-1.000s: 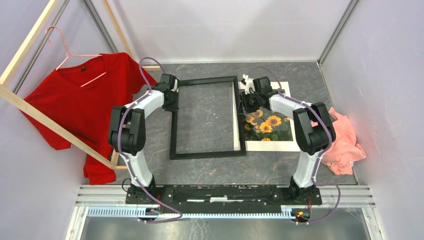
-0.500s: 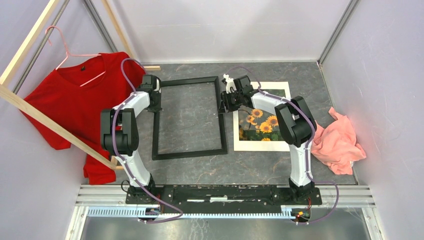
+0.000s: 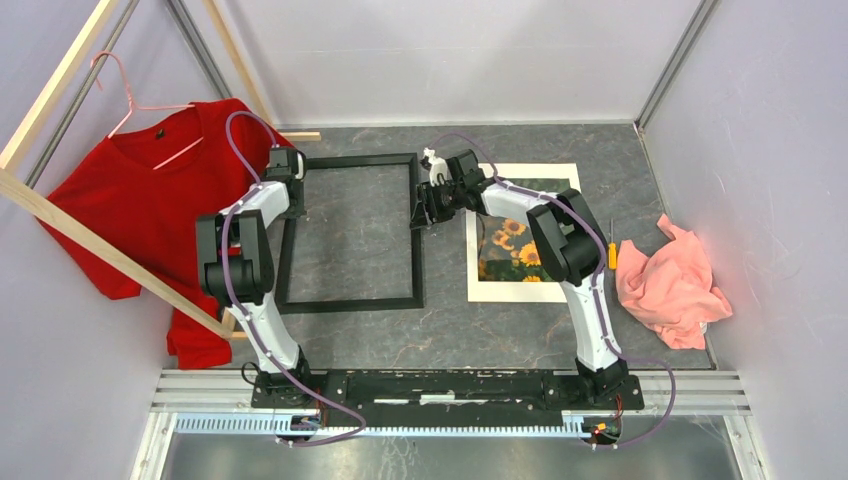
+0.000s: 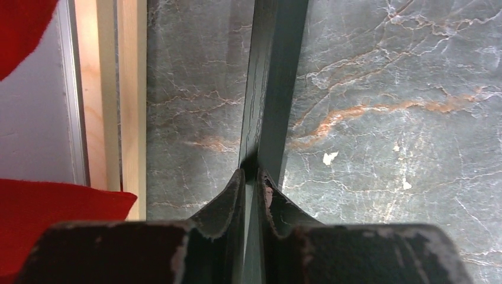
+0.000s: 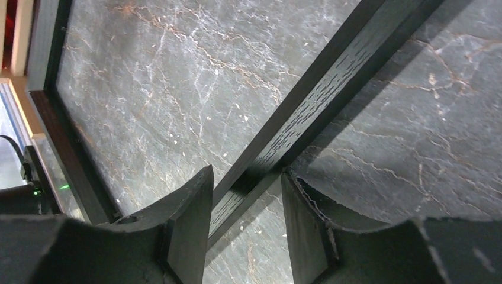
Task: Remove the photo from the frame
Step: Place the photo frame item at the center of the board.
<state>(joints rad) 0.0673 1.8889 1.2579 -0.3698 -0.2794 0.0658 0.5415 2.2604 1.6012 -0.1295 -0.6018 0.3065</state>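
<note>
The black frame (image 3: 350,303) lies empty on the marble table, left of centre. The sunflower photo (image 3: 512,255) lies to its right on a white mat (image 3: 520,292), partly under my right arm. My left gripper (image 3: 287,195) is shut on the frame's left bar. In the left wrist view that gripper (image 4: 251,177) pinches the thin bar (image 4: 275,89) edge-on. My right gripper (image 3: 422,212) sits at the frame's right bar. In the right wrist view it (image 5: 247,183) is open, and the bar (image 5: 319,100) runs slantwise between the fingers with gaps on both sides.
A red T-shirt (image 3: 150,220) hangs on a pink hanger from a pale wooden rack (image 3: 100,255) at the left, close to my left gripper. A pink cloth (image 3: 675,290) and an orange screwdriver (image 3: 612,255) lie at the right.
Both arms have slid the frame to the left, clear of the photo and mat. The right gripper's jaws have spread apart off the bar. The screwdriver has come into view.
</note>
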